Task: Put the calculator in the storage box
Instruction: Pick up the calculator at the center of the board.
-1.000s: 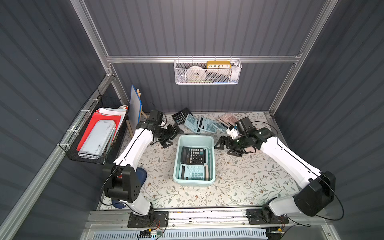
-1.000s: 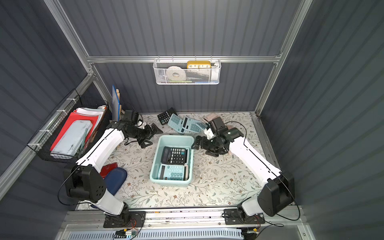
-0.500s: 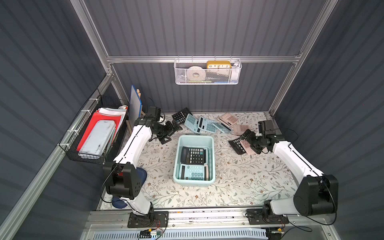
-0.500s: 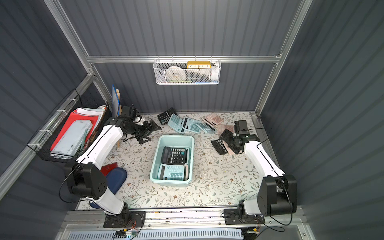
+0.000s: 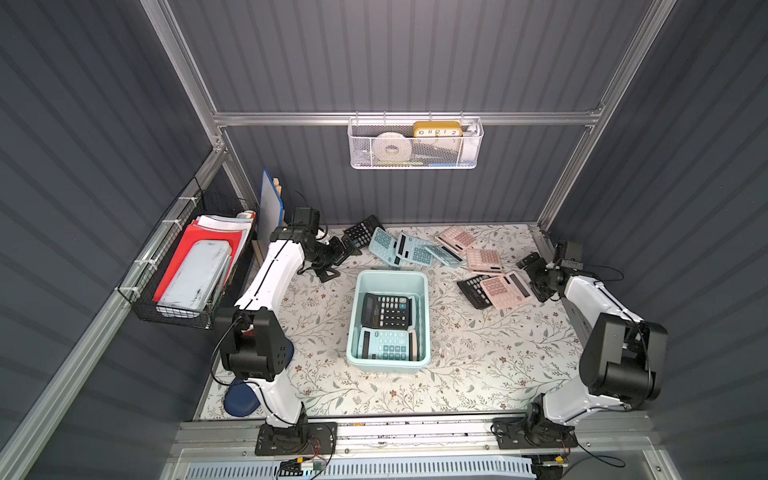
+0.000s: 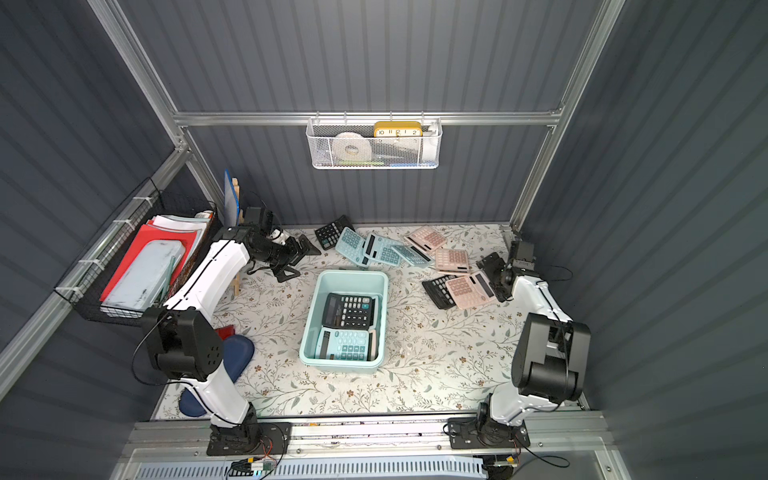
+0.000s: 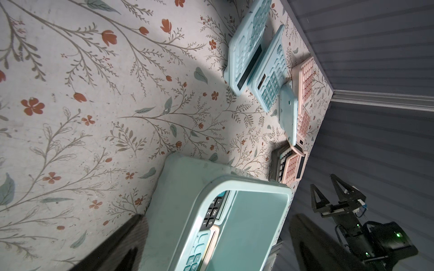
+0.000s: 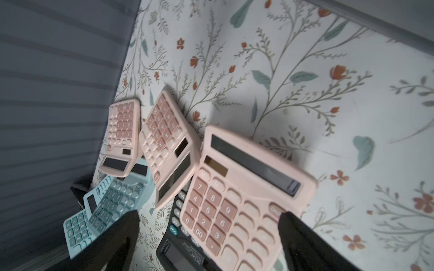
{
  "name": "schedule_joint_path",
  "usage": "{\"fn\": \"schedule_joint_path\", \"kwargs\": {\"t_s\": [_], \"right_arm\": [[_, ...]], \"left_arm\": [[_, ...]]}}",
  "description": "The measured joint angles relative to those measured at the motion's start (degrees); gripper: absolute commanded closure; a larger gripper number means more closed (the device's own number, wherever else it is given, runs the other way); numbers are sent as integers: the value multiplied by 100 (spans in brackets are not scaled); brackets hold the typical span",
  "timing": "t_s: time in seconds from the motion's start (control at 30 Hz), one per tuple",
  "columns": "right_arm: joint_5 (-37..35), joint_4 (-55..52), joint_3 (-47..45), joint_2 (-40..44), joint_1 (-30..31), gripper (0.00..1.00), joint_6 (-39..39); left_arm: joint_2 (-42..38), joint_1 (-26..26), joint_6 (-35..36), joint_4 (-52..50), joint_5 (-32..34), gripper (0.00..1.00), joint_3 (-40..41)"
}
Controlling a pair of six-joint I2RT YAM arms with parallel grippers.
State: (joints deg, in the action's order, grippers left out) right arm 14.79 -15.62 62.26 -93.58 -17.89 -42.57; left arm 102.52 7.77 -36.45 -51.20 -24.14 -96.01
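Observation:
The mint-blue storage box stands mid-mat, holding a black calculator and a blue one. To its right a pink calculator lies tilted on a black calculator. My right gripper is open at the pink calculator's right end; one fingertip overlaps its edge, the other stands apart from it. Back left of the box, my left gripper hangs open with nothing in it.
Several blue and pink calculators and a black one lie scattered along the back wall. A white mesh basket hangs on that wall. A black wire basket with folders and a blue board sit at the left.
My right arm has swung away from the box's right side to the right wall, ending at the pink calculator. My left gripper has drawn back a little toward the back left.

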Motion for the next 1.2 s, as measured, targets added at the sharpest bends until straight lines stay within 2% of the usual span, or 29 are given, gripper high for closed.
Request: {"fn": "schedule_joint_path", "kwargs": {"t_s": [0.2, 0.5, 0.77, 1.0, 1.2], "right_arm": [[483, 94, 179, -671, -529, 9, 35], [1097, 50, 529, -1456, -988, 10, 385], [1987, -98, 870, -1974, -997, 17, 940], [2601, -531, 833, -2031, -852, 22, 1537], [2859, -850, 507, -1836, -603, 33, 1864]], "left_arm": [[42, 0, -2, -33, -4, 1, -17], [197, -7, -33, -44, 13, 1, -76], [197, -4, -66, -4, 13, 1, -74], [197, -7, -66, 76, -44, 1, 11], [201, -7, -57, 81, -153, 1, 22]]}}
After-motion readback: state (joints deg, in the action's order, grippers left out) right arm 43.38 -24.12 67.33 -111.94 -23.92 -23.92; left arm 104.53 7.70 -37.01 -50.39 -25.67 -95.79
